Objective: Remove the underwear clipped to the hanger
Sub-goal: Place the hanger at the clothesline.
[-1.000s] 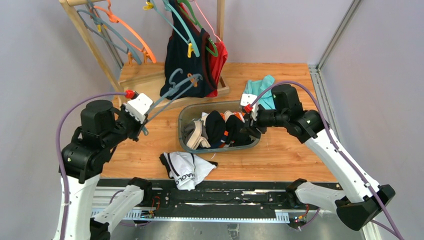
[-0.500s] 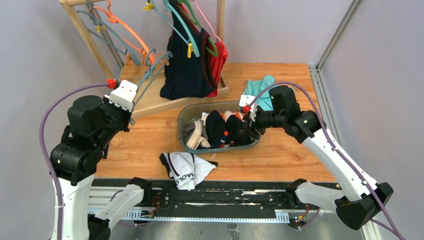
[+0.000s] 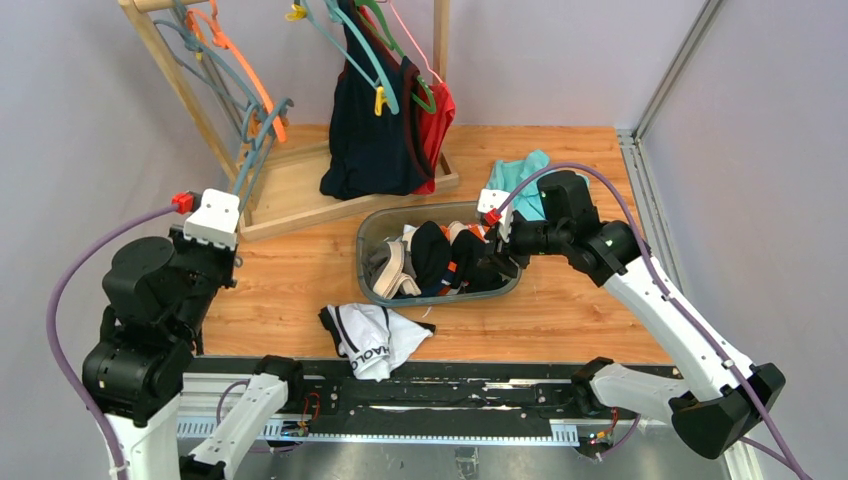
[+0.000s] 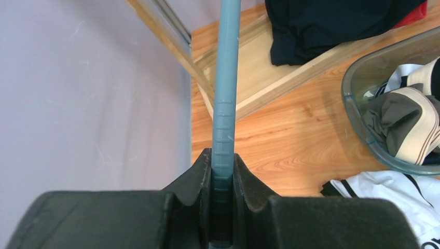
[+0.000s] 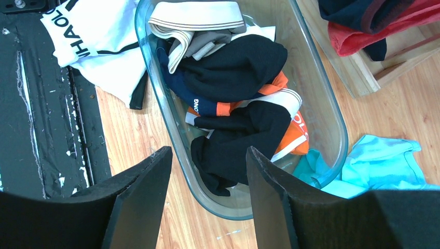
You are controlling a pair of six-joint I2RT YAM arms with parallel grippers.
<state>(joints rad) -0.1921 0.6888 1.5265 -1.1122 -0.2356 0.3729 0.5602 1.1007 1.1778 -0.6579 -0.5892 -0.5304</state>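
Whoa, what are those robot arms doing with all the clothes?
The left hand is shut on a blue-grey hanger, holding it up near the wooden rack. The right hand hangs open over a clear bin, where a pile of underwear lies. One white pair lies on the table next to the bin.

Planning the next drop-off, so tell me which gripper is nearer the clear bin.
Right. The right gripper hangs open over the bin's right end, above the underwear; the left gripper is off to the bin's left by the rack, shut on a blue-grey hanger.
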